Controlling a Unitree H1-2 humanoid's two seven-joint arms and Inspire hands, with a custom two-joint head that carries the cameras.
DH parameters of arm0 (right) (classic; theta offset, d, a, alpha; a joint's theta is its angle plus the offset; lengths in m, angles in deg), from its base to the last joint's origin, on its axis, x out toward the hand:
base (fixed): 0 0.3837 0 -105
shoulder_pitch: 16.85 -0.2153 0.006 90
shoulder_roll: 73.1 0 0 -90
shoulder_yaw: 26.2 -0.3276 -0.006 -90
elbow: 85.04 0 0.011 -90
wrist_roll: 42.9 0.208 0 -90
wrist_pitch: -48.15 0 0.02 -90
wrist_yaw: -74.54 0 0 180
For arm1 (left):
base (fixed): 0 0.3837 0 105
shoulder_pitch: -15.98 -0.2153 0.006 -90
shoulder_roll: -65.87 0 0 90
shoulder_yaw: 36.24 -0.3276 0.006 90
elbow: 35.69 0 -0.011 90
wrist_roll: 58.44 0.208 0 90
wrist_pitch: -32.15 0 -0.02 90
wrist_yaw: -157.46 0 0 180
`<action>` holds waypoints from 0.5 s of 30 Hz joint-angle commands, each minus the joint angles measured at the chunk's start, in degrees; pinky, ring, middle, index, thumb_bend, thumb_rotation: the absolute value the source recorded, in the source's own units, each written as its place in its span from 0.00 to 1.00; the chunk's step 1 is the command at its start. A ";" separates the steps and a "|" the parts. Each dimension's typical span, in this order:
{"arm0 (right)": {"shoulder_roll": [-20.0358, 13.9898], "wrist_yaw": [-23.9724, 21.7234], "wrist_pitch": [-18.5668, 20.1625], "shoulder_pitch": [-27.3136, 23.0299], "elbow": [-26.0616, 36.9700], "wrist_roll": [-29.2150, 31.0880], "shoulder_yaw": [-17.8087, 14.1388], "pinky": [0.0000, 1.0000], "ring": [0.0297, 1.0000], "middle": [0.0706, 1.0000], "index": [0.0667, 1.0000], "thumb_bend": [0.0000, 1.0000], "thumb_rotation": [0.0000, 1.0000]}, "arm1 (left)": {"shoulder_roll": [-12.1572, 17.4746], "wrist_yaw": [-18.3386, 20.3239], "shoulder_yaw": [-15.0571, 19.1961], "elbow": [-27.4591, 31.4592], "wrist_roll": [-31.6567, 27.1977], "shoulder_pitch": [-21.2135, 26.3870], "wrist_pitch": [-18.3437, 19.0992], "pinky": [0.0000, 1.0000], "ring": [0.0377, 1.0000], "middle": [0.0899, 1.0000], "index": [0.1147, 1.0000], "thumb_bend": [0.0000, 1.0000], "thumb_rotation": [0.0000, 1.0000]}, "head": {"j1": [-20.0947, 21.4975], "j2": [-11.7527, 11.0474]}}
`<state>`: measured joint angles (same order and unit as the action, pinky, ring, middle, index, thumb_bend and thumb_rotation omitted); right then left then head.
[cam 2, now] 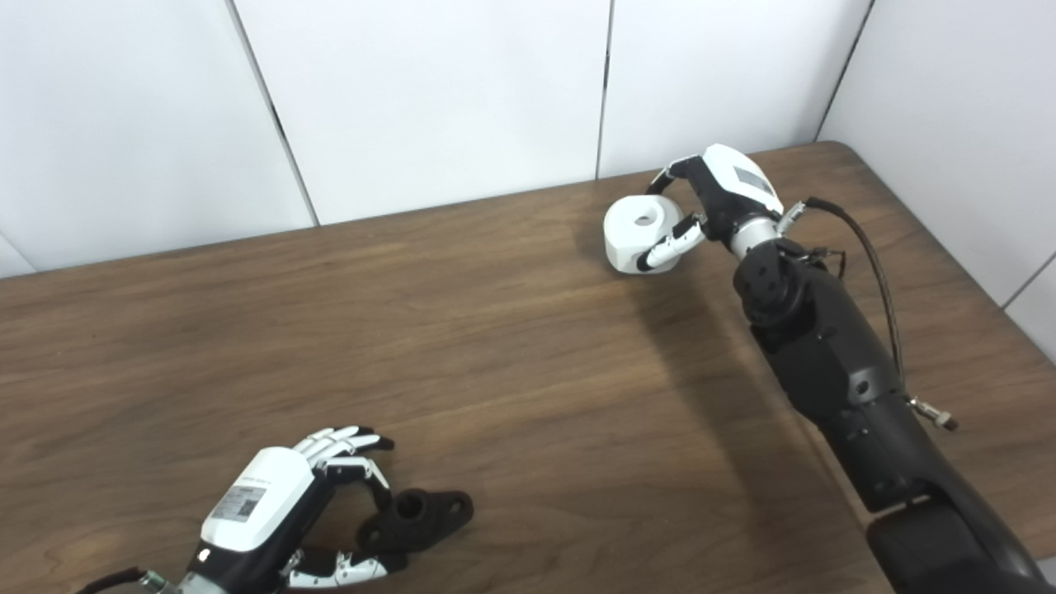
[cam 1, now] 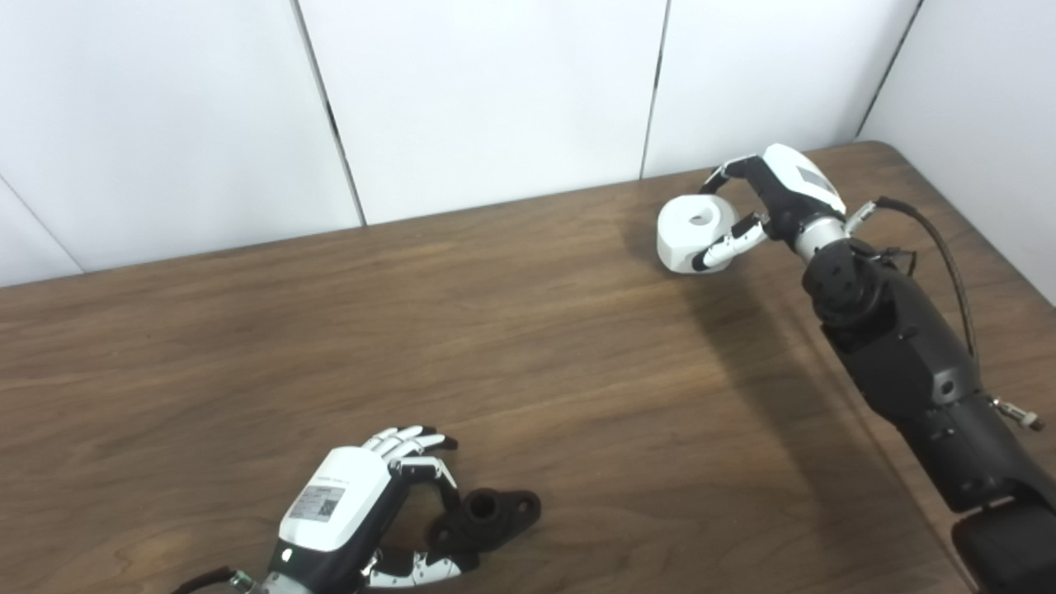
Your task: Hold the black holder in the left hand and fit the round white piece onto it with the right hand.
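The black holder point(cam 1: 495, 516), a flanged piece with a round bore, lies on the table near the front edge at lower left. My left hand point(cam 1: 346, 503) is beside it, with a finger and the thumb pinched on its left end. The round white piece point(cam 1: 689, 227), a thick ring with a centre hole, sits at the far right of the table. My right hand point(cam 1: 784, 198) wraps it from the right, with one finger curled over the back and the thumb across the front. Whether either piece is lifted off the wood I cannot tell.
The brown wooden table point(cam 1: 528, 346) runs back to white wall panels point(cam 1: 495, 99). Its far right corner point(cam 1: 883, 148) is rounded, just behind my right hand. My black right forearm point(cam 1: 907, 363) lies along the table's right side.
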<state>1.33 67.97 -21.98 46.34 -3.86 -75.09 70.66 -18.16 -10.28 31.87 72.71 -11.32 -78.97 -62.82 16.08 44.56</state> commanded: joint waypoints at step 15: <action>-2.13 -9.53 5.56 4.75 26.35 -0.33 -0.90 0.82 0.89 0.80 0.45 0.52 0.13 | -0.92 4.98 -0.75 -2.84 3.04 -0.58 3.78 0.87 0.88 0.81 0.42 0.51 0.06 | -3.91 0.57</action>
<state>-0.03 59.01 -17.07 52.40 19.61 -75.74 70.69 -19.72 -9.01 31.82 72.71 -10.41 -78.71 -62.27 12.22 45.09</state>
